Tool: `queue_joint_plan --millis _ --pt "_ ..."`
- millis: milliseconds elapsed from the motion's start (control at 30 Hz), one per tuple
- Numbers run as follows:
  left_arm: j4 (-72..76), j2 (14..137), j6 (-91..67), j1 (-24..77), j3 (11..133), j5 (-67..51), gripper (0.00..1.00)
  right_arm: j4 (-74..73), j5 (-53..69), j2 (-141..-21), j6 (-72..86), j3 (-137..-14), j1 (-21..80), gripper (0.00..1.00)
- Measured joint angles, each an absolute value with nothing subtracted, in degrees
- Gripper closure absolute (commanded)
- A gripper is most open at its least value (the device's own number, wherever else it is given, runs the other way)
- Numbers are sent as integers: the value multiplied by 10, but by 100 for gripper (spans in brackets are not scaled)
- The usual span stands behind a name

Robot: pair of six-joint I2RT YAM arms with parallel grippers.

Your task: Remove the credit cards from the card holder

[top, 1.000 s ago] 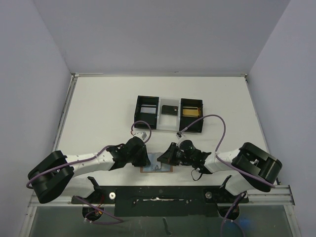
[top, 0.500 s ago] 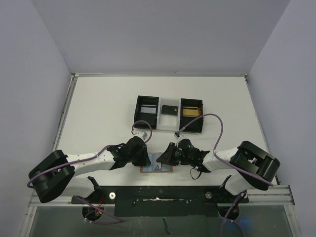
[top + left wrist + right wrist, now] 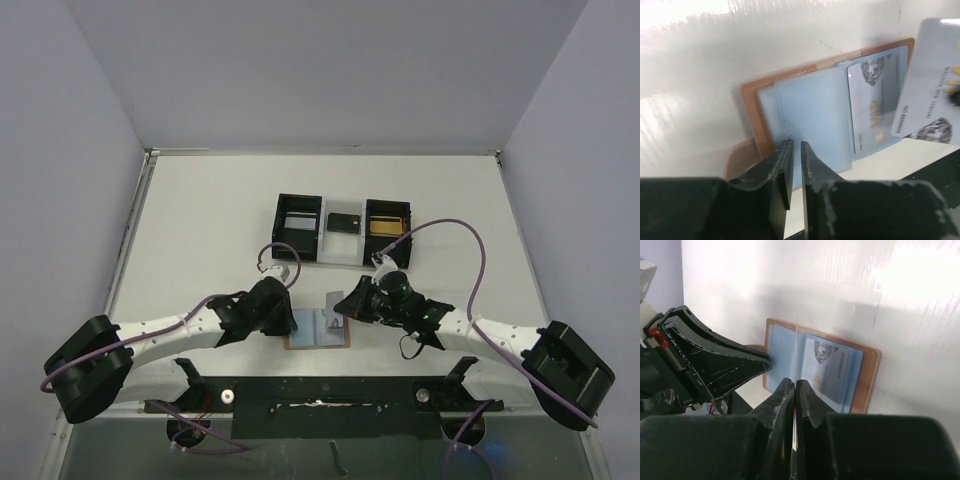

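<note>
Card holder (image 3: 318, 338) observed open flat on table (image 3: 200, 220) near front edge, between both hands. Left hand (image 3: 793, 146) nearly closed, thin slit between fingers (image 3: 782, 167), tips set on blue left leaf; grip not confirmed. Right hand (image 3: 794, 384) clamped on silver-grey card (image 3: 932, 85), held on edge over holder. Second silver-grey card (image 3: 872, 107) seen tucked in right pocket.

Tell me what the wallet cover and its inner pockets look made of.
Wallet cover: tan, matte, with a stitched edge; probably leather or imitation. Pockets: pale blue, smooth, faintly shiny sheet; likely thin plastic, though coated fabric is possible.
</note>
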State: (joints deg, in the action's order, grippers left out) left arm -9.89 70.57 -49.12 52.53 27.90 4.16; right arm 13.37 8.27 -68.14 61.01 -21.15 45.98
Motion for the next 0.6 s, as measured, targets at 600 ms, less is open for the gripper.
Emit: queue_joint_plan --millis 600 --pt "38 715 -486 525 304 -51 70 97 -18 -553 565 -208 458 100"
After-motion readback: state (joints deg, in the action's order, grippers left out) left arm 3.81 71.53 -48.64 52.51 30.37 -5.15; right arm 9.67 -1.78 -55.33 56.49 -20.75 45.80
